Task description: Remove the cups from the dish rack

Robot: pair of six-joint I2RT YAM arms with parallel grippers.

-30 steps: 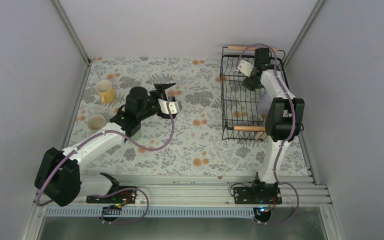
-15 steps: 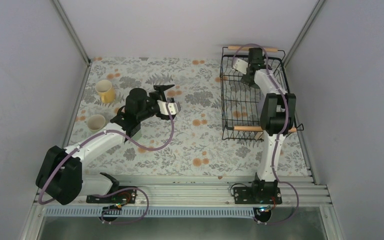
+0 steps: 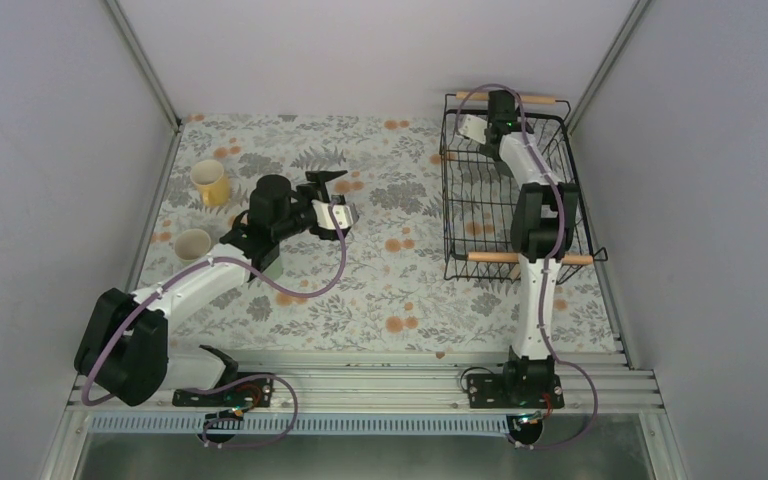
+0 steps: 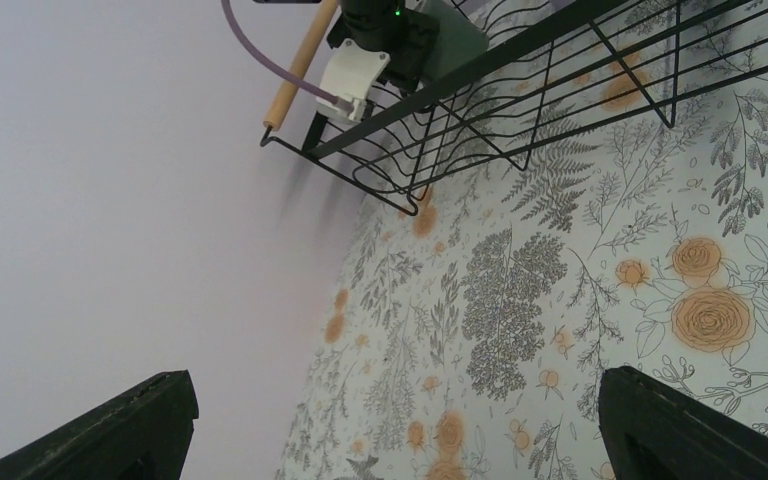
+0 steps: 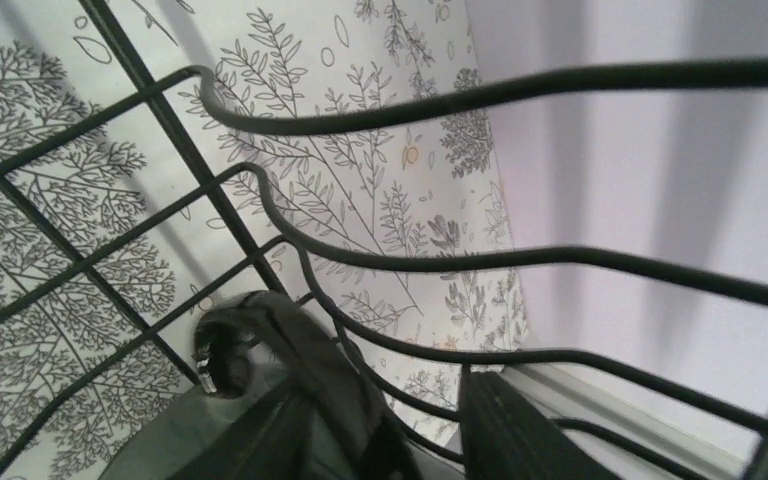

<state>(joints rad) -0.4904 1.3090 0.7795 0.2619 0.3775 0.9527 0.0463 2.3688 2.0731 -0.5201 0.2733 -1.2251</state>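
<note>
The black wire dish rack (image 3: 480,215) with wooden handles stands at the right. My right gripper (image 3: 493,122) reaches down into its far end. In the right wrist view, a dark green cup (image 5: 175,440) lies low on the wires, its handle (image 5: 290,345) between my narrowed fingers (image 5: 515,430). A thin gap remains beside the right finger. My left gripper (image 3: 328,192) hovers open and empty over the mat, left of the rack. On the mat at the far left stand a yellow cup (image 3: 208,182) and a beige cup (image 3: 192,244).
A pale green cup edge (image 3: 273,266) peeks out under my left forearm. The left wrist view shows the rack's corner (image 4: 520,110) and the back wall (image 4: 110,200). Grey walls close in the floral mat (image 3: 400,290) on three sides.
My right gripper has moved deeper toward the rack's far end and its jaws have narrowed around the dark green cup's handle. The left arm has barely shifted.
</note>
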